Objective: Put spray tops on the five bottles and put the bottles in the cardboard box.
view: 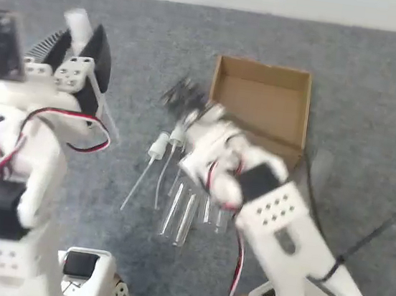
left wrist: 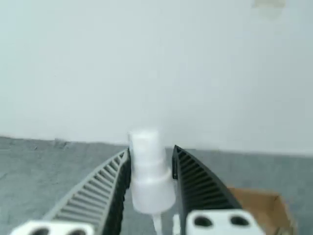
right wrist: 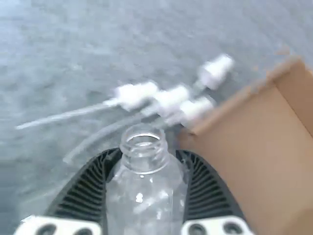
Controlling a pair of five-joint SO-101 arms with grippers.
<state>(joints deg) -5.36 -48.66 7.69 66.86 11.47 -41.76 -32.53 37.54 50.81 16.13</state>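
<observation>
The spray top [left wrist: 148, 176] is clamped in the left gripper [left wrist: 150, 152], well apart from the cardboard box [view: 262, 98]. The open bottle [right wrist: 143, 191] is clamped in the right gripper [right wrist: 151, 155], just beside the box. The top should be centred over the bottle before it is lowered and twisted. No bottle is seen in the box.

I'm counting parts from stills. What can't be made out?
High view: how many loose bottles; the right arm covers part of the row.
High view: the near corner of the cardboard box, behind that arm.
Left wrist view: the tube of the spray top in the left hand, cut off by the edge.
Right wrist view: the base of the bottle in the right hand, likewise cut off.
</observation>
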